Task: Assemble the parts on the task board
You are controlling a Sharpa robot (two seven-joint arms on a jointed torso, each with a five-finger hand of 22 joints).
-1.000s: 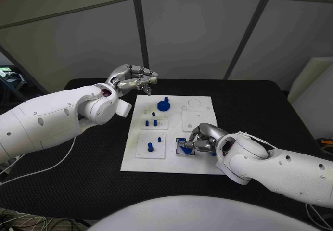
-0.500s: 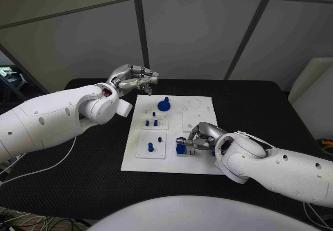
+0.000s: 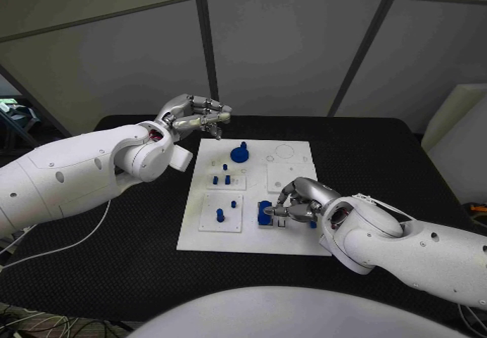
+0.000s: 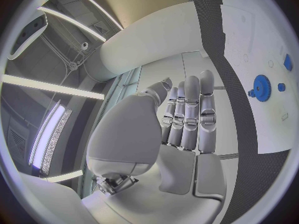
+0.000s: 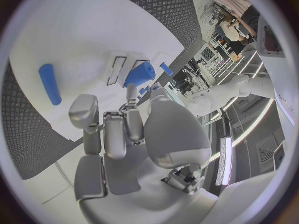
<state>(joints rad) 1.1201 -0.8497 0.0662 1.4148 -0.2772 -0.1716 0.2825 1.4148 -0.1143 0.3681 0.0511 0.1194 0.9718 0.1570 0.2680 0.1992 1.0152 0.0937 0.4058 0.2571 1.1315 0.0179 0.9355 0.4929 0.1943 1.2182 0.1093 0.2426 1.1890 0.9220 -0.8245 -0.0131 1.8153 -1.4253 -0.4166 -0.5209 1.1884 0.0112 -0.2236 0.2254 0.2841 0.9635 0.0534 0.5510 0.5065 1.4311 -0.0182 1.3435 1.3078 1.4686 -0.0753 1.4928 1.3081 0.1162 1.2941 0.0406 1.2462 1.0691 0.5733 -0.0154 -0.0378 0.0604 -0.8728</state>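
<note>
Head view, parts: small blue pieces (image 3: 239,153) on the white task board (image 3: 229,238).
Right hand (image 3: 293,202): pinches a blue part (image 3: 264,213).
Left hand (image 3: 193,115): curled, empty, raised past the board.

I see the black worktop (image 3: 132,246) spreading under both hands, a white cable (image 3: 63,241) trailing over it beneath the left arm, and grey partition panels (image 3: 274,60) standing behind the left hand, beyond the worktop's far edge.
</note>
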